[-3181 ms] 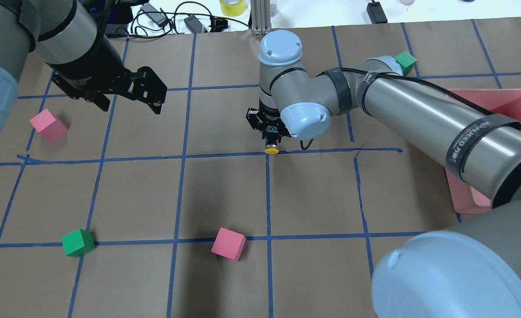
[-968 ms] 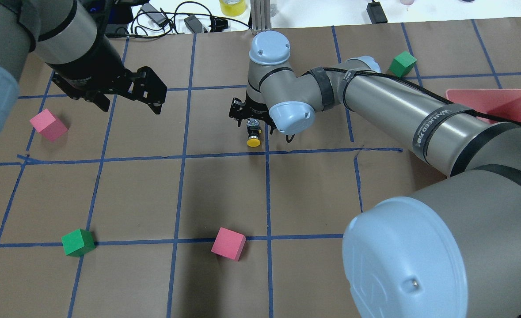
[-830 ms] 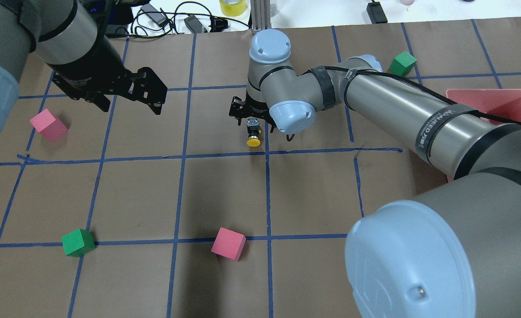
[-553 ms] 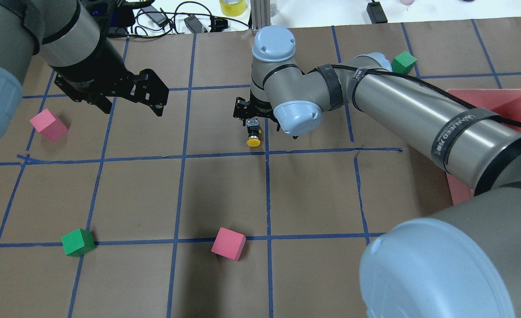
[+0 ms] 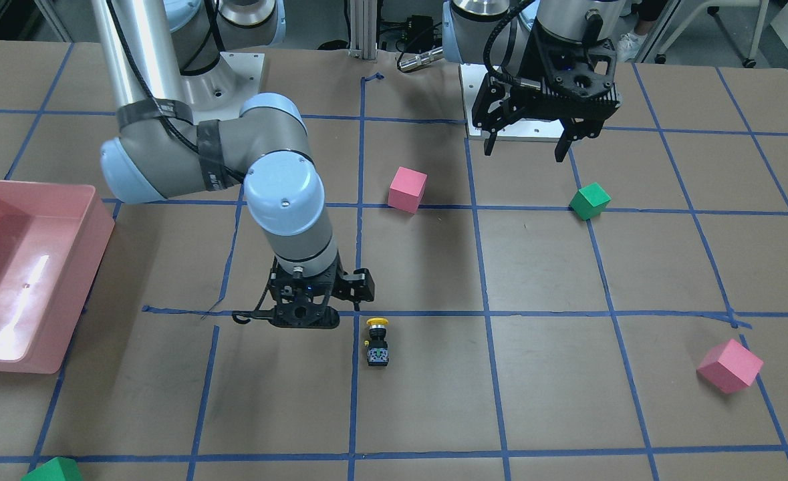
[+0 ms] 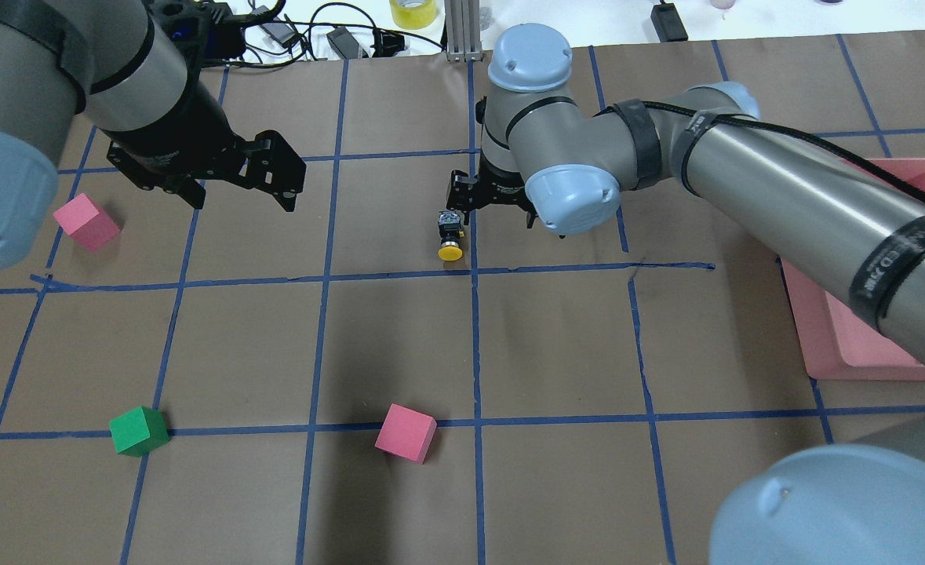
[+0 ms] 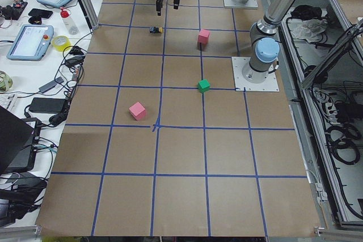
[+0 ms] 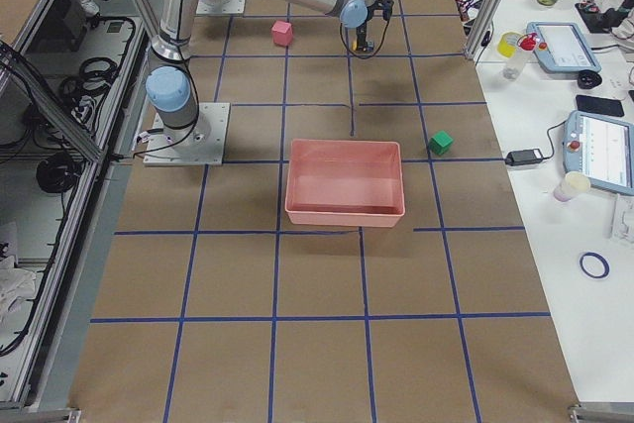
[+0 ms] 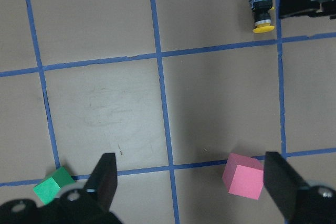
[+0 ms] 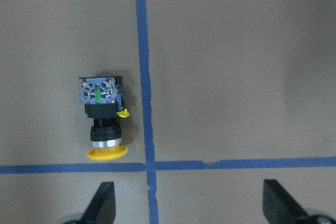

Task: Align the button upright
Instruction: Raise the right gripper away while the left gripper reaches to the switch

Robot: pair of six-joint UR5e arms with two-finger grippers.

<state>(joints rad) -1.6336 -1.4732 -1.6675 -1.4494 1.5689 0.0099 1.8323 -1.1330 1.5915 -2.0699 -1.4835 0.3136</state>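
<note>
The button [image 6: 451,238] lies on its side on the table [image 6: 556,353], cap toward the robot's base, just beside a blue tape line [image 10: 144,77] and touching neither hand. The right hand [image 10: 190,205] hovers close by with jaws spread wide and empty. In the wrist view the button sits in line with one of its fingers [image 10: 105,203] rather than centred in the gap, so a straight descent risks striking or pushing it. The round cap and cylindrical body can probably roll or slip out of an off-centre pinch. The base block is small, so releasing before it sits flat would likely let the button topple again. The left hand [image 9: 194,190] is open, empty and well apart. A pink cube [image 6: 406,433] and a green cube [image 6: 139,431] lie nearer the robot, and a second pink cube [image 6: 85,223] lies to the left of the left hand. A pink tray [image 5: 33,267] stands off to the right side. None of these lies between the right hand and the button.
</note>
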